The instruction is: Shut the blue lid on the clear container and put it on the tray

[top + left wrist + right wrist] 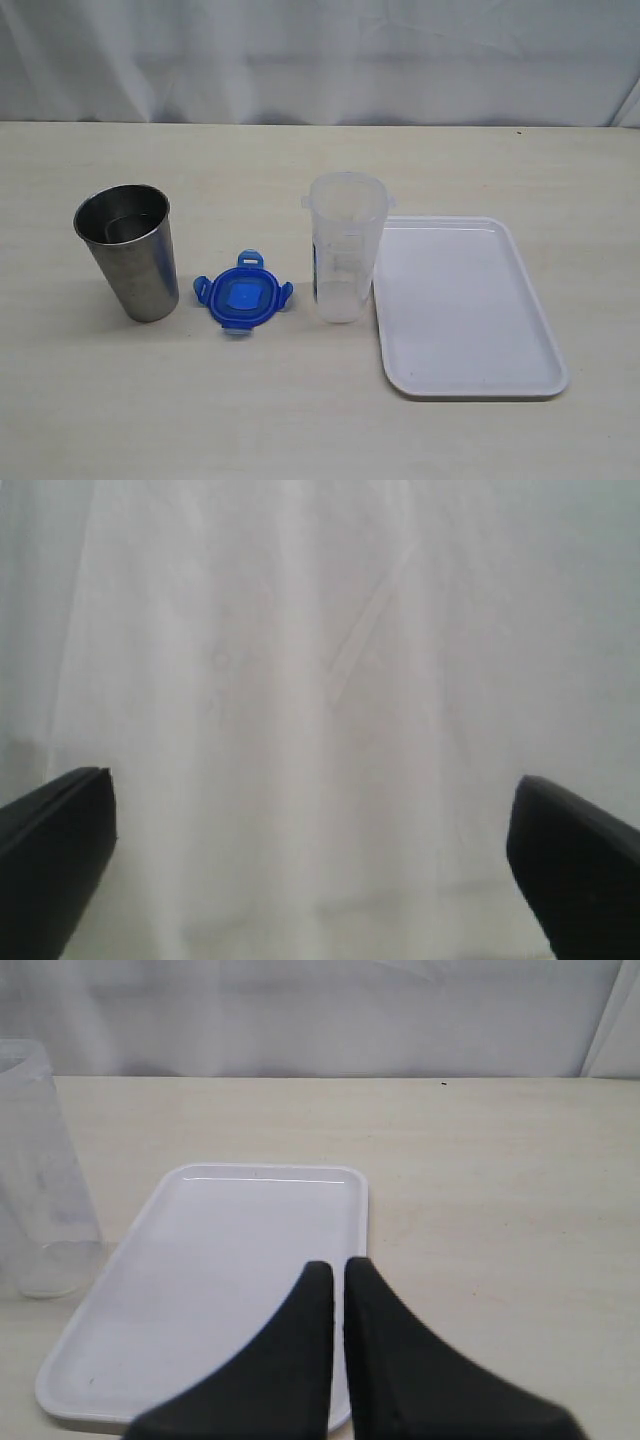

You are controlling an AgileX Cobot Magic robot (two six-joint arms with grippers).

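Observation:
The blue lid (242,295) lies flat on the table, between a steel cup and the clear container (345,246). The container stands upright and uncovered, just left of the white tray (465,305). Neither arm shows in the exterior view. In the left wrist view my left gripper (310,820) is open, its two dark fingers far apart, facing only a white cloth. My right gripper (338,1265) is shut with nothing in it, hovering over the tray (220,1260); the clear container (40,1180) stands off to one side of it.
A shiny steel cup (128,250) stands upright left of the lid. A white cloth backdrop (320,60) hangs along the table's far edge. The tray holds nothing.

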